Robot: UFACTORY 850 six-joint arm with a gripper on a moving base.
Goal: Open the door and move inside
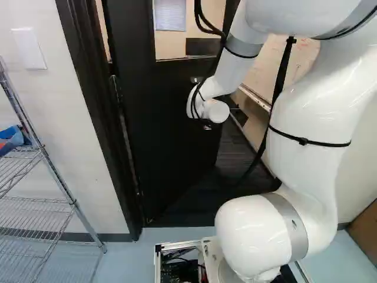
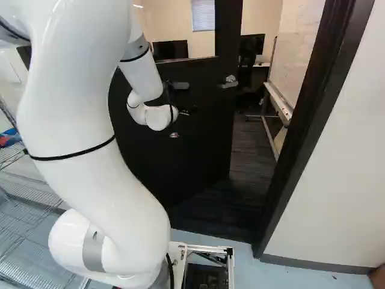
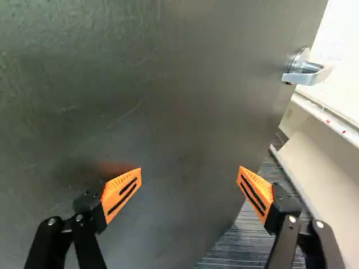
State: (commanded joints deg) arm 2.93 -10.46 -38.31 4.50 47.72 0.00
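Dark rm floor shows past the door, which stands part open, swung inward, w/ its lever handle near the free edge. Gripper faces the panel, jaws wide apart, nothing clamped; can't tell if the tips touch. Step in hand, prob.: push door wider, then drive thru. Best press nearer the free edge for leverage, keep clear of the lever, ease base fwd w/ the push, & leave room at the door frame and whiteboard.
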